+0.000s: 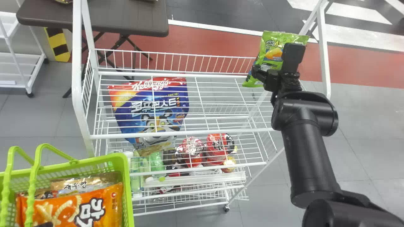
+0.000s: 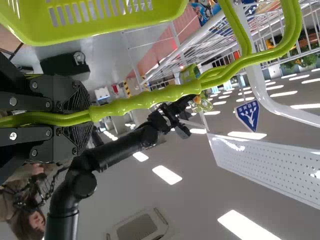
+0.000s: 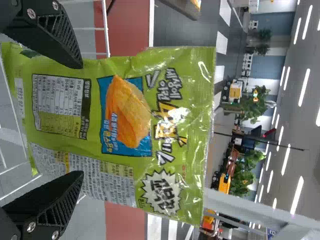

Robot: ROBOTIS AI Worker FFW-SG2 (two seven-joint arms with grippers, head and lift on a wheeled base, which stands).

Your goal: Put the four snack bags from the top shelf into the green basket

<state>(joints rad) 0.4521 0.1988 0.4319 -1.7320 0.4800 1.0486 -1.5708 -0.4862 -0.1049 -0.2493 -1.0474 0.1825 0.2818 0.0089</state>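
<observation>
At the top shelf's (image 1: 221,94) back right, the right gripper (image 1: 277,63) is at a green snack bag (image 1: 268,56). In the right wrist view its fingers stand wide apart, the right gripper (image 3: 80,120) overlapping the green bag (image 3: 125,110) from both sides; contact is unclear. The left gripper (image 1: 44,224) barely shows at the head view's bottom edge. In the left wrist view, the left gripper (image 2: 77,114) is closed around the handle (image 2: 145,99) of the green basket (image 2: 100,30). In the basket (image 1: 126,176) lie an orange bag (image 1: 69,205) and a tan bag (image 1: 82,183).
A large blue cereal bag (image 1: 151,110) shows through the wires of the rack. Red packages (image 1: 217,145) and bottles (image 1: 156,162) stand on lower levels. White posts (image 1: 323,47) rise at the rack's sides, and a brown table (image 1: 126,19) stands behind.
</observation>
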